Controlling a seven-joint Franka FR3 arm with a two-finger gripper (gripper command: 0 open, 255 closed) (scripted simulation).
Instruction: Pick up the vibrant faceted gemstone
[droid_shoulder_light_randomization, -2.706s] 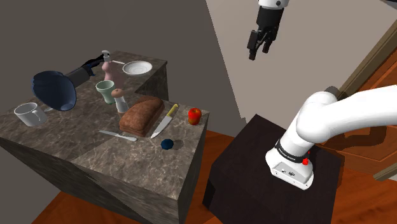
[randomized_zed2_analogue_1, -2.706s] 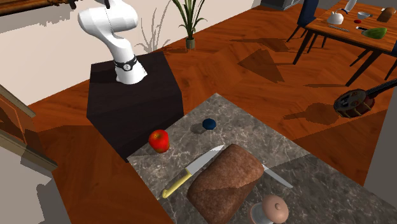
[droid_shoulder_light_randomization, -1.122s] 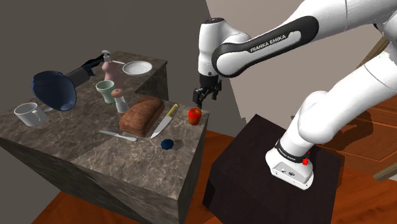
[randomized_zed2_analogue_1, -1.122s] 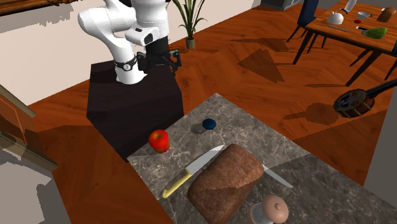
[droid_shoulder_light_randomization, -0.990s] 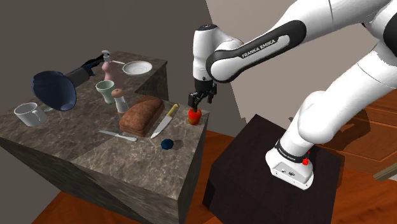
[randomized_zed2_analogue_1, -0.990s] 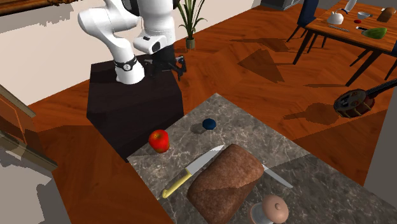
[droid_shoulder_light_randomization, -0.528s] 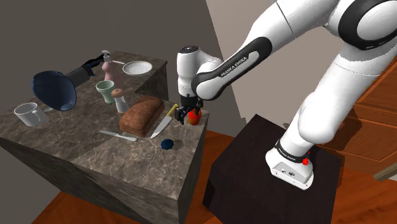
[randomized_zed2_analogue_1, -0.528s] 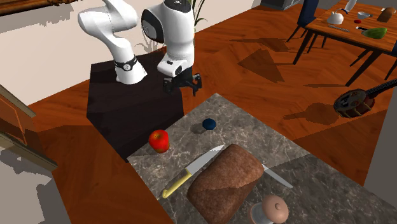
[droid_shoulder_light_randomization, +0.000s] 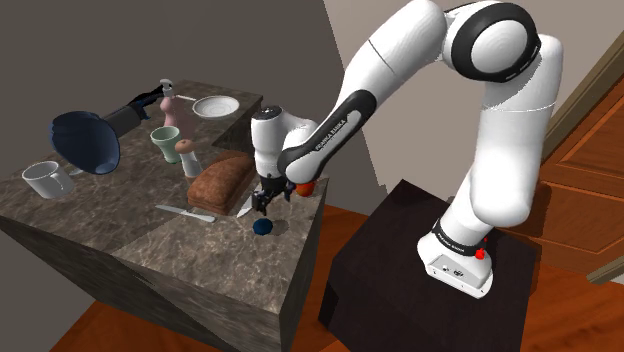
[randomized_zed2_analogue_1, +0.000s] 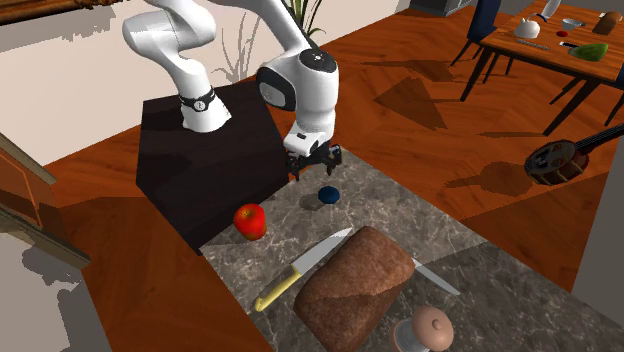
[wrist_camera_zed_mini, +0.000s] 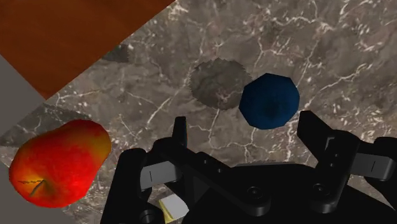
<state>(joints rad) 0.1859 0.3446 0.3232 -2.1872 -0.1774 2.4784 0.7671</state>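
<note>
The gemstone (droid_shoulder_light_randomization: 263, 226) is a small dark blue faceted ball lying on the marble counter (droid_shoulder_light_randomization: 170, 255) near its edge facing the stand. In the second exterior view the gemstone (randomized_zed2_analogue_1: 328, 194) lies just past my gripper (randomized_zed2_analogue_1: 313, 165). My black gripper (droid_shoulder_light_randomization: 265, 203) hangs a little above it, pointing down. In the wrist view the gemstone (wrist_camera_zed_mini: 270, 101) lies just ahead of the gripper (wrist_camera_zed_mini: 247, 133), nearer one finger (wrist_camera_zed_mini: 315, 130) than the other. The fingers stand wide apart and touch nothing.
A red apple (randomized_zed2_analogue_1: 250, 220) sits at the counter's corner beside the gripper. A yellow-handled knife (randomized_zed2_analogue_1: 300, 268), a brown loaf (droid_shoulder_light_randomization: 220, 182) and a second knife (droid_shoulder_light_randomization: 185, 212) lie further in. Cups, a plate and a dark funnel-shaped thing (droid_shoulder_light_randomization: 88, 140) stand at the back.
The arm has swung down from above the apple toward the shoulder view's left and lowered over the blue gemstone. The fingers have stayed open.
</note>
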